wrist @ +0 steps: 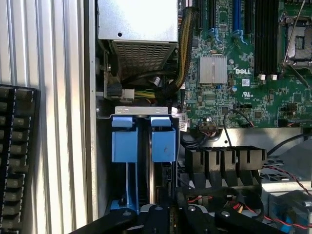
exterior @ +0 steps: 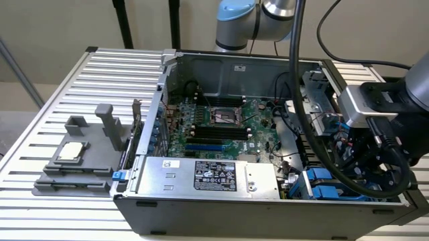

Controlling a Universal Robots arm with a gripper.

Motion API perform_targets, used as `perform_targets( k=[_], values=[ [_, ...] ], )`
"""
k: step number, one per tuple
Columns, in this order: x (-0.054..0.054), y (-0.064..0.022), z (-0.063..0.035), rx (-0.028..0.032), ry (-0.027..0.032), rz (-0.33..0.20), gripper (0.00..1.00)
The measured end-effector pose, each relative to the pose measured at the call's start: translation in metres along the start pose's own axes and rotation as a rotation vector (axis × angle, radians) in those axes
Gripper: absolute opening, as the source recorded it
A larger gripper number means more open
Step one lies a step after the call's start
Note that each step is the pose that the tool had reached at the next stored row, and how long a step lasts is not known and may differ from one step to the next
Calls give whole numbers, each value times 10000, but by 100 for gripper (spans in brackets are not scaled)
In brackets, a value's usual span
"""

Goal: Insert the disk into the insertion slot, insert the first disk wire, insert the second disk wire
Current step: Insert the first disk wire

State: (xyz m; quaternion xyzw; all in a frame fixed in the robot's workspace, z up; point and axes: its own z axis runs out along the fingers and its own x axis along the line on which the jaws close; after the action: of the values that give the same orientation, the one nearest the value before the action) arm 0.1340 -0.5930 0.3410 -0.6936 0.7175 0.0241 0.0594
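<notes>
Slatted table (exterior: 67, 75): computer case (exterior: 268, 213), grey fixture (exterior: 74, 176).

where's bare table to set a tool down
Bare table slats: the near strip between the grey fixture and the table edge, and the far stretch beyond the fixture, alongside the computer case. Crowded: the case's drive corner, under black cables.

Exterior view looks down into the computer case (exterior: 254, 217); close wrist view shares its blue tabs (exterior: 320, 182) (wrist: 163, 144).
</notes>
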Motion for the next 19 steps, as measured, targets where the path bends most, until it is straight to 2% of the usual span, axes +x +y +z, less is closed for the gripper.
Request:
perform_targets(
  k=[11,19],
  values=[
    [1,3,42,87,6,8,17],
    [-11,4,67,99,18,7,17]
  ],
)
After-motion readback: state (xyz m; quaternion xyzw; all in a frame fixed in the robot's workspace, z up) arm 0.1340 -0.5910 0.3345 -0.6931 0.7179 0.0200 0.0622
